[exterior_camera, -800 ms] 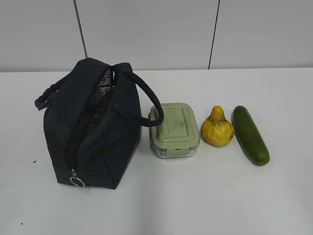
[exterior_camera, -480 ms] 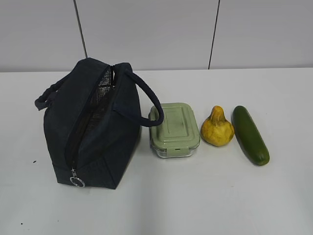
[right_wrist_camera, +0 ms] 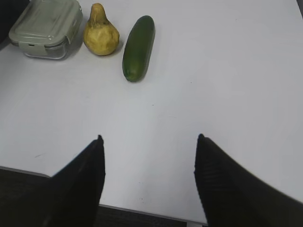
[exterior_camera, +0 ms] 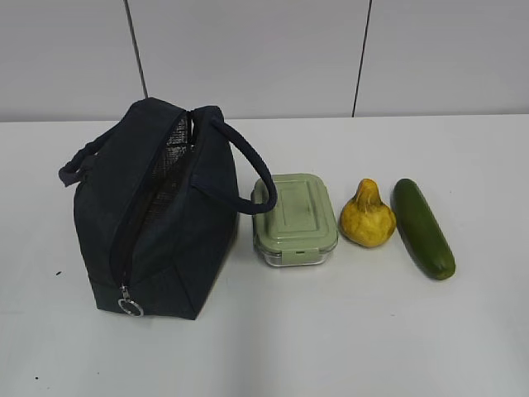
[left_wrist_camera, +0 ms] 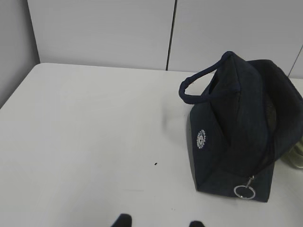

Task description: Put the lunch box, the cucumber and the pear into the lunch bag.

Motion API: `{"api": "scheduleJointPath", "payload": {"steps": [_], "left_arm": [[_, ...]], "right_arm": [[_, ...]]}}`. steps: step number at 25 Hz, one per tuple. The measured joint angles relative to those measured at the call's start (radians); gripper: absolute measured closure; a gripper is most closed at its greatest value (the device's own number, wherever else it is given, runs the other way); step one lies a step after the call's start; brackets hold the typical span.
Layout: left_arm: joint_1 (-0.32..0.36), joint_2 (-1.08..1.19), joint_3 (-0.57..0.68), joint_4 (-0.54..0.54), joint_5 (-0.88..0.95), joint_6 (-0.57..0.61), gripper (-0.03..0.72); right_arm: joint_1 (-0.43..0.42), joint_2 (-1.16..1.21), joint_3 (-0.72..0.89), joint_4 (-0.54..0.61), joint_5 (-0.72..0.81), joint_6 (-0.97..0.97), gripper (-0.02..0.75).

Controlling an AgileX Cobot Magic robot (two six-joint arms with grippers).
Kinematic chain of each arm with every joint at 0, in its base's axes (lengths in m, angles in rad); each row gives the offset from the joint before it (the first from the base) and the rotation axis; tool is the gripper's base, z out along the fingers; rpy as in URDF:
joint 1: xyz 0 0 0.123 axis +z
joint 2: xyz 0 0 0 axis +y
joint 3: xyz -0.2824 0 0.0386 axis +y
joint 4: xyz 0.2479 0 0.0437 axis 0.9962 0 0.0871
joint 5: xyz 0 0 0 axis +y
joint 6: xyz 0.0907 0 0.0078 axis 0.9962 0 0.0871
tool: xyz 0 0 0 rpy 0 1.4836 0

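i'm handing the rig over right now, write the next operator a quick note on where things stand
Left pincer: only its tips show at the bottom of the left wrist view, apart, holding nothing, short of the bag.
Right pincer: open, empty, hovering over bare table short of the food.
Bag stands upright at left, zipper open, dark mesh showing.
Lunch box, lid on, sits just right of the bag, then the pear, then the cucumber, all in a row on the table.
Done: nothing packed yet.
Left: put the lunch box, pear and cucumber into the bag.
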Motion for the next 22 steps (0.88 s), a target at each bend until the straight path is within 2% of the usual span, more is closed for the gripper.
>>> {"api": "scheduleJointPath", "payload": {"steps": [15,18,22], "left_arm": [[-0.002,0.007,0.000,-0.122,-0.027,0.000,0.450],[-0.002,0.086,-0.005,-0.164,-0.062,0.000,0.450],[-0.005,0.298,-0.006,-0.286,-0.187,0.046,0.450]], "right_arm": [[0.000,0.000,0.000,0.043,0.000,0.000,0.268],[0.000,0.002,-0.002,0.052,-0.009,-0.004,0.268],[0.000,0.125,-0.020,0.077,-0.073,-0.005,0.268]]}}
